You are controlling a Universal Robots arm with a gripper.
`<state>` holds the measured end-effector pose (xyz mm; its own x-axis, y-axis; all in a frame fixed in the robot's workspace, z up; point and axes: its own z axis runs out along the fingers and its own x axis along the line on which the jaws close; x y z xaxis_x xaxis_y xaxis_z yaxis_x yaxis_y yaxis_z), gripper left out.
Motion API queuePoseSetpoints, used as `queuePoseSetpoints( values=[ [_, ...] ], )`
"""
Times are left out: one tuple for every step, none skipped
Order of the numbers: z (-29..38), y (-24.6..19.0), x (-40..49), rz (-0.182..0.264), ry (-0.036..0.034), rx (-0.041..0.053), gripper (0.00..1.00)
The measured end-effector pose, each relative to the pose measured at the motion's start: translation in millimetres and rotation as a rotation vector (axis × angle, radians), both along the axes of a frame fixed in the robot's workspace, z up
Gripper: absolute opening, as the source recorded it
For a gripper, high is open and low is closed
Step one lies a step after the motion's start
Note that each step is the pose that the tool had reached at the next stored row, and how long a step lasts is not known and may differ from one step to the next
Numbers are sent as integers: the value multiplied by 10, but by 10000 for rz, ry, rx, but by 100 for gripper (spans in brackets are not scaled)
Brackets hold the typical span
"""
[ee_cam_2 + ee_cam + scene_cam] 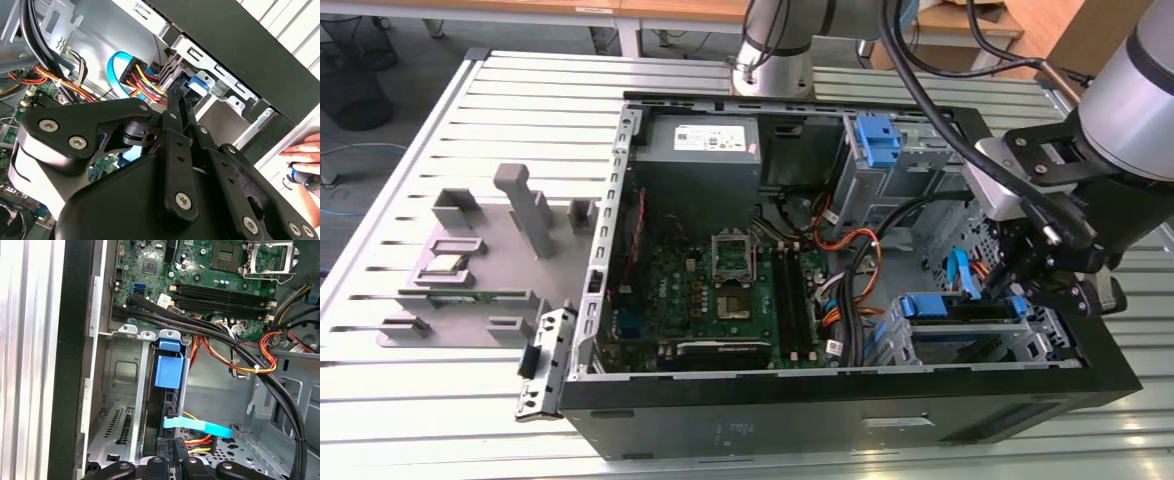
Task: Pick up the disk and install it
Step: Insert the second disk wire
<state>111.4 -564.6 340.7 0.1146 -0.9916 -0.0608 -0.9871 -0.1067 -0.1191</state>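
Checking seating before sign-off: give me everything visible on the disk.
The disk stands on edge in the metal drive cage at the case's front corner, in a blue plastic carrier with a handle tab on top. Below the blue its edge looks dark. A light blue flat cable and coloured power wires meet its lower end. In the exterior view the end effector sits beside it; contact is unclear.

We seem to be in a robotics lab: an open computer case [854, 400] lies on a slatted metal table [520, 110], grey fixtures [480, 260] beside it, wooden desks [654, 10] behind, robot arm [774, 45] mounted
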Motion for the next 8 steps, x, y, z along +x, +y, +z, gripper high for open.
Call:
queuePoseSetpoints(
  values=[
    [-2,-7,0,0,0,0,18],
    [-3,-11,-1,-1,0,-1,18],
    [-4,-11,0,-1,0,0,18],
    [-3,-11,0,-1,0,0,18],
    [-3,-11,0,-1,-1,-1,18],
    [-3,-11,0,-1,0,-1,18],
    [-4,-11,0,-1,0,-1,18],
    [-4,-12,-3,0,-1,-1,18]
  ],
)
